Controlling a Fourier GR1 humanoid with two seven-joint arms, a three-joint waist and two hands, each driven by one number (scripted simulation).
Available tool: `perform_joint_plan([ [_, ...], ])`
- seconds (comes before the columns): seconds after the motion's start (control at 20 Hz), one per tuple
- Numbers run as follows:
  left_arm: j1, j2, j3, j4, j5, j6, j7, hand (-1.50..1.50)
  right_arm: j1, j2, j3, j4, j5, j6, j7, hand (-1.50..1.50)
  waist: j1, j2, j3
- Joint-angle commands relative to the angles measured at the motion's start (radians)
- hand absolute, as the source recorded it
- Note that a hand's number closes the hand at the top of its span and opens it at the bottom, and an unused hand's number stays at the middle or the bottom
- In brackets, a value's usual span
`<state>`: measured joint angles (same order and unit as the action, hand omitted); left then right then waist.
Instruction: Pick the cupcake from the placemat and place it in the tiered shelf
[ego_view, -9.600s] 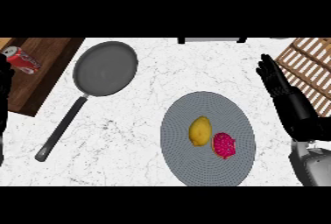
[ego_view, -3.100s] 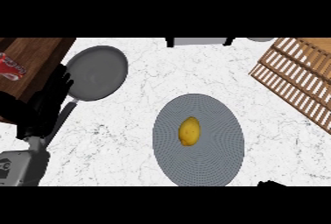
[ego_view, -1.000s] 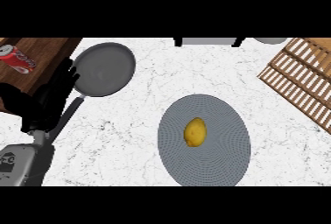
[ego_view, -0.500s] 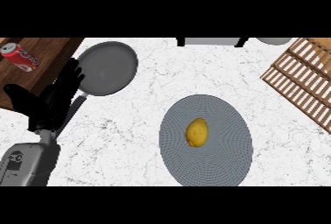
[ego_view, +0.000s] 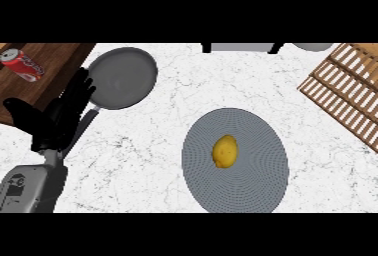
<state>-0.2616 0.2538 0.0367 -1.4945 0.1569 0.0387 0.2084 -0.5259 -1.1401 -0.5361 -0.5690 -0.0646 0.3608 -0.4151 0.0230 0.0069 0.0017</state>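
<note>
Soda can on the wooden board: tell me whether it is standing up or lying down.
Standing up. The soda can stands upright on the wooden board, with its silver top facing up.

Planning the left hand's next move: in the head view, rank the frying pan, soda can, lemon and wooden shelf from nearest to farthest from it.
From the left hand:
1. Frying pan, handle under the fingers.
2. Soda can, upper left on the board.
3. Lemon, on the placemat, right.
4. Wooden shelf, far right.
</note>
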Motion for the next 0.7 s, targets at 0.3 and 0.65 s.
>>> perform_joint_plan([
  [0.3,0.002,-0.026,-0.011,-0.011,-0.013,0.012,-0.001,0.0,0.013,-0.215,-0.038,0.281,-0.012,0.328,-0.051,-1.5,0.004,0.004,0.005],
  [0.65,0.011,0.008,0.02,-0.016,0.011,-0.014,0.01,0.0,0.059,-0.262,-0.088,0.32,-0.069,0.501,-0.104,-1.5,-0.016,0.002,0.008],
])
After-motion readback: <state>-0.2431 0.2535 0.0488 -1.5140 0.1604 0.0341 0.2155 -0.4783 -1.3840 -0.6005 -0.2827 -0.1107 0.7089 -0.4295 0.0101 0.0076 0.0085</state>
